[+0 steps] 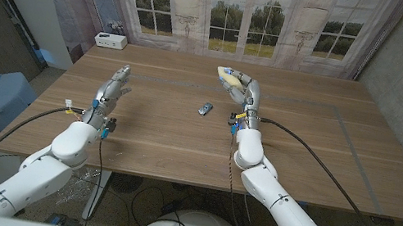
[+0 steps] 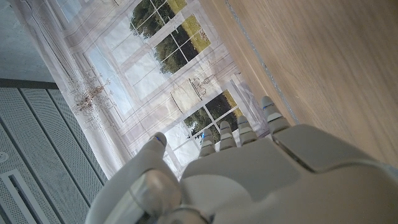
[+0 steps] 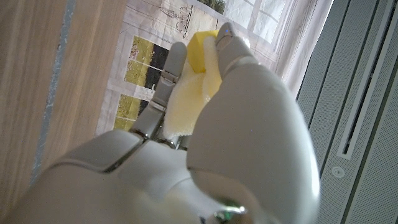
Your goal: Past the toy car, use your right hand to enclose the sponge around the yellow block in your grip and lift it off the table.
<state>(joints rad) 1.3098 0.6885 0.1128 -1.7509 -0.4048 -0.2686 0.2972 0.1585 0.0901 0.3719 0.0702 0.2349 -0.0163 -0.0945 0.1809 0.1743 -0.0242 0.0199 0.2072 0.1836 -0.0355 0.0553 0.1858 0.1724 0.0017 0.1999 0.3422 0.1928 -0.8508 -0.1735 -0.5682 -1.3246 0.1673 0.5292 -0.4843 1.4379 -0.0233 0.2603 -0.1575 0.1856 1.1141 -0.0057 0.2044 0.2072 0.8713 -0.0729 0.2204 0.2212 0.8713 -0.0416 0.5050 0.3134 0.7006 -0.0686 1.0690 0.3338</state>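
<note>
Right hand (image 1: 241,87) curled round pale yellow foam sponge (image 3: 186,106) w/ yellow block (image 3: 200,51) inside, far of small blue toy car (image 1: 204,109), apparently raised off wooden table (image 1: 318,158) (lift looks done). Left hand (image 1: 113,86) idle at left, fingers apart, holding nothing.

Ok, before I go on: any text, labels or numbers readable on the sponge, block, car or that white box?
None readable.
sponge and yellow block in the right hand: no markings visible.
toy car: too small.
white box: too small.
</note>
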